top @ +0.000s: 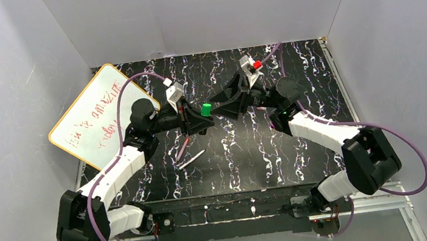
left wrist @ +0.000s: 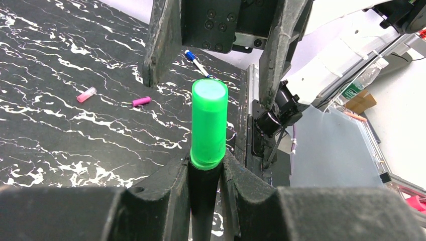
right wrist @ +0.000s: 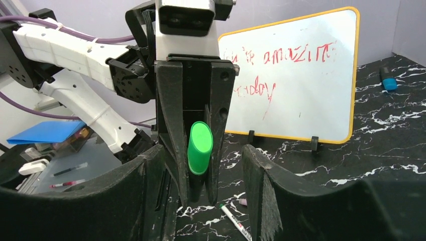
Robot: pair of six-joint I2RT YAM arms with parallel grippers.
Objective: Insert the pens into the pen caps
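Gripping the black pen (left wrist: 203, 201) tight above the worktop (top: 252, 158) near the whiteboard (top: 95, 116), the left claw (left wrist: 205, 161) should hold steady while the open right claw (right wrist: 202, 150) pushes the green cap (left wrist: 209, 123) straight on.

The black white-veined tabletop (top: 252, 164) carries a magenta pen (top: 181, 149), a white-grey pen (top: 192, 159), a magenta cap (left wrist: 141, 101), a pale-pink cap (left wrist: 86, 94) and a yellow-rimmed whiteboard (top: 98, 112).
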